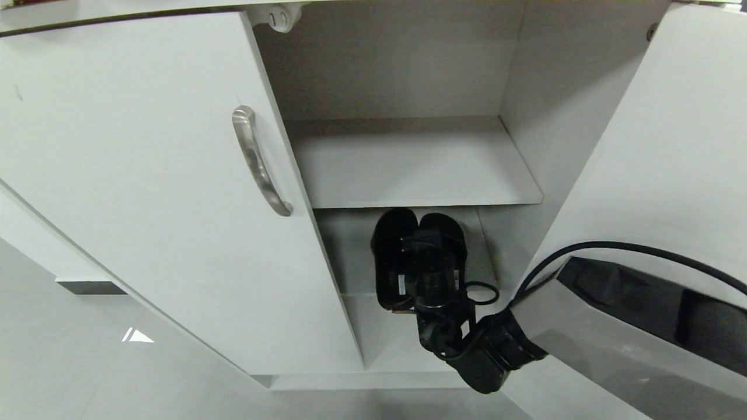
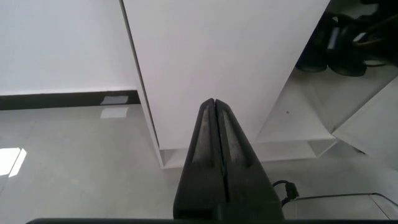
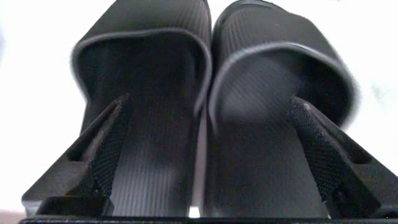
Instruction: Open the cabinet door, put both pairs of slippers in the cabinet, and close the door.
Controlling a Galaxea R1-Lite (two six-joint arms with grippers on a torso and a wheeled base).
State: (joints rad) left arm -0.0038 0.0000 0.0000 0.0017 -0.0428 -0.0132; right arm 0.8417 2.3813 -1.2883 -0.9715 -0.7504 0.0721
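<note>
Left end effector (image 2: 214,109) – fingers pressed flat together, nothing held; well above floor (image 2: 62,155), facing lower edge of closed left door (image 2: 217,56).

Right end effector (image 1: 421,248) inside cabinet's (image 1: 525,87) middle compartment – fingers (image 3: 106,149) spread wide, straddling pair of black slippers (image 1: 394,233); contact cannot be told.

Slippers side by side, touching, flat on compartment bottom, toes toward back, under upper shelf (image 1: 408,169).

Left door carries curved metal handle (image 1: 257,160). Right door (image 1: 671,146) swung open.
</note>
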